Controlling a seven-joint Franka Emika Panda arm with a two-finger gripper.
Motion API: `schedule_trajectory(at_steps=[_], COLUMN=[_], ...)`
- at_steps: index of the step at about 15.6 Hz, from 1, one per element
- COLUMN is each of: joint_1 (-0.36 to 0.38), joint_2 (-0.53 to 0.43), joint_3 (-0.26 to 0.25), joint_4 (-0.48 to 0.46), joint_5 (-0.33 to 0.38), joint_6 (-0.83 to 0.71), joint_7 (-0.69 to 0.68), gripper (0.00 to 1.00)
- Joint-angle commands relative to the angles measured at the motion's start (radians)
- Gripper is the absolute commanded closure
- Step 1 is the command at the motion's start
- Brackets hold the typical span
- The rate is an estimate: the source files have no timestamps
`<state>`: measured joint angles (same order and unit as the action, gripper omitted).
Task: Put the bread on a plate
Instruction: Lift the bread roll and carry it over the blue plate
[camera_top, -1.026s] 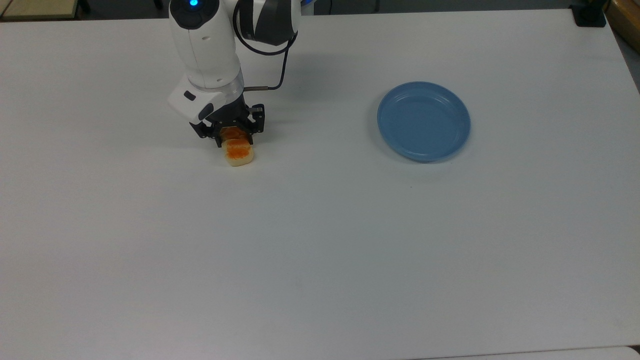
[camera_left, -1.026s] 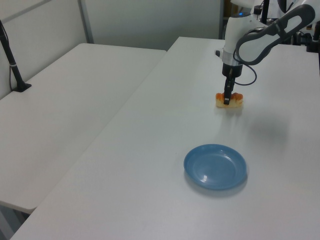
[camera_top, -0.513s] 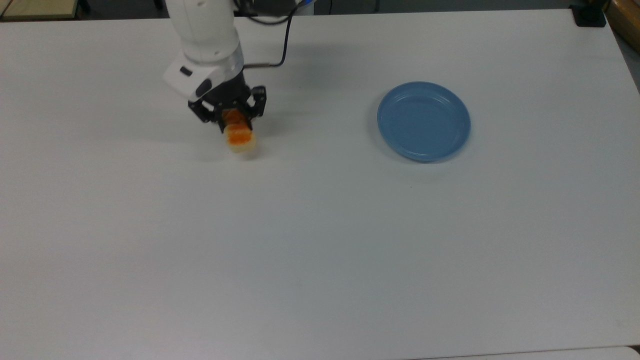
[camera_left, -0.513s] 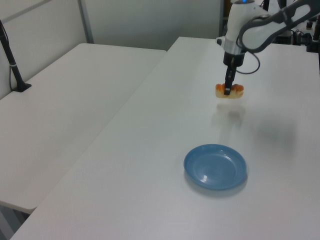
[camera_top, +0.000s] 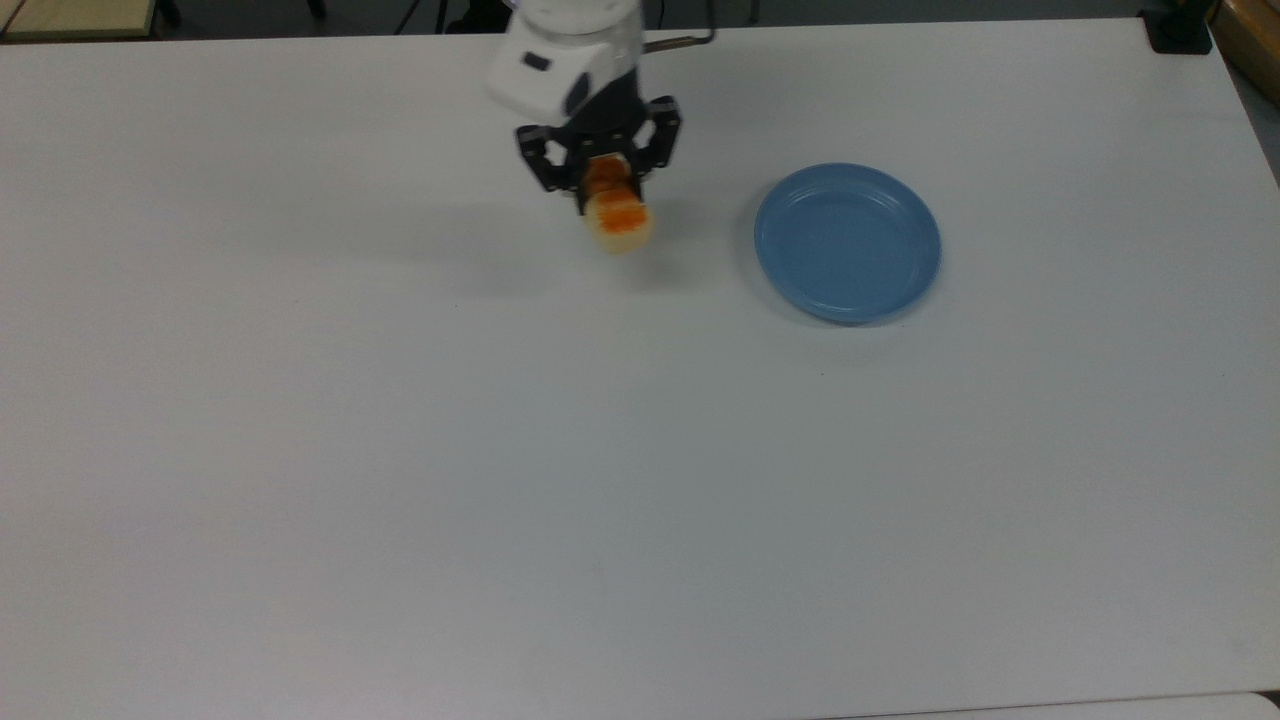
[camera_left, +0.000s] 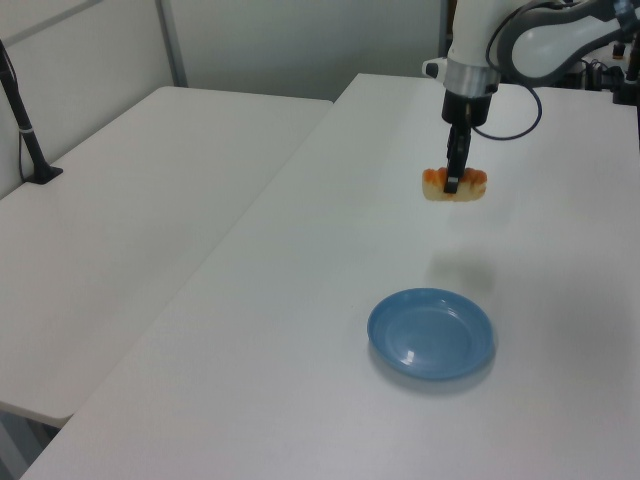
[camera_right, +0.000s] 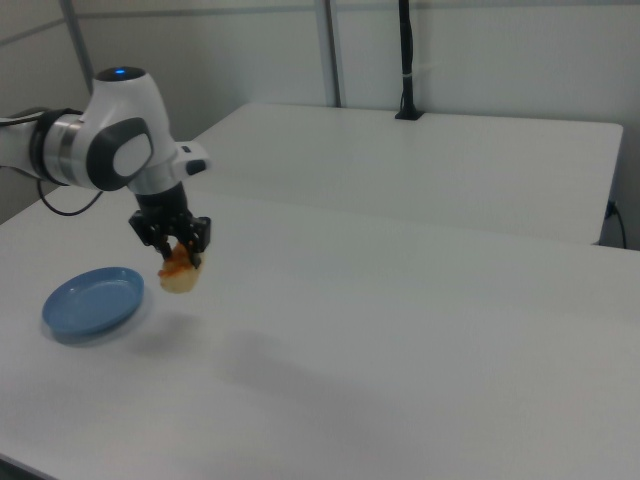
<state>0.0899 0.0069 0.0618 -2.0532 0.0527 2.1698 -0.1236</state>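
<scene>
The claw (camera_top: 603, 190), clamped on the bread (camera_top: 619, 221), has carried it nearer the plate (camera_top: 848, 243), above open table (camera_top: 600, 450).

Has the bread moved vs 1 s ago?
Yes. In the top view the bread, held in the pincer, has shifted right toward the light-blue plate, which stayed put. In the left view it hangs clear above the table.

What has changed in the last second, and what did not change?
The claw, shut on the bread, lifted it off the table and carried it toward the top view's right, nearer the plate. The grip tightened; the plate did not move.
</scene>
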Motion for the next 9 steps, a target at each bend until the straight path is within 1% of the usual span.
schedule_trajectory(at_steps=[1, 2, 5, 6, 9], joint_1=[0.007, 0.008, 0.011, 0.019, 0.056], joint_2=[0.002, 0.01, 0.04, 0.06, 0.129], joint_3=[0.131, 0.165, 0.237, 0.251, 0.256], joint_4=[0.011, 0.012, 0.042, 0.057, 0.097], joint_5=[-0.06, -0.066, -0.082, -0.095, -0.154], joint_6=[-0.01, -0.005, -0.005, -0.005, -0.004], joint_7=[0.22, 0.278, 0.425, 0.479, 0.692], gripper=[0.47, 0.47, 0.47, 0.47, 0.47])
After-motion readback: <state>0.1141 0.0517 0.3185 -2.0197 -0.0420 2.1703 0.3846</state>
